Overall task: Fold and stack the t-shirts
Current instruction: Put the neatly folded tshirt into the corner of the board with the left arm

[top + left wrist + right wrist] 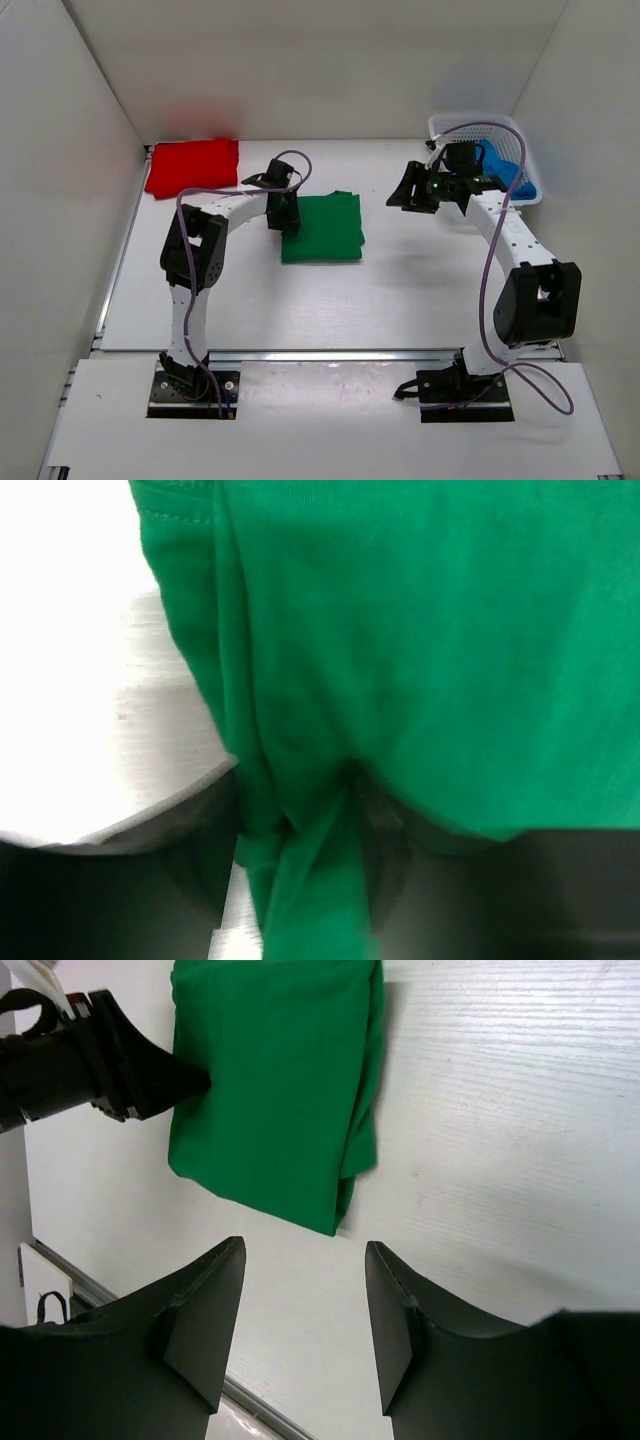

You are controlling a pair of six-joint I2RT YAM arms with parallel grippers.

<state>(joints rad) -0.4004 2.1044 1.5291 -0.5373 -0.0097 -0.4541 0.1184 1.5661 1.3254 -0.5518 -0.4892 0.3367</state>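
From above, the green shirt [325,230] lies folded at centre, with the left gripper [285,218] at its 9 o'clock edge. The red shirt [192,167] is at 10 o'clock, and the blue shirt [500,165] sits in the basket [480,125] at 2 o'clock. Left wrist: that gripper is closing on a green fold. Right wrist: the right gripper [305,1290] has its jaws apart and empty.

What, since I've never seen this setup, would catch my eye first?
A folded bright green cloth t-shirt lies mid-table, its left edge between the left hand's open fingers. A folded red cloth t-shirt sits far left, and a blue cloth t-shirt lies in the white plastic mesh basket far right.
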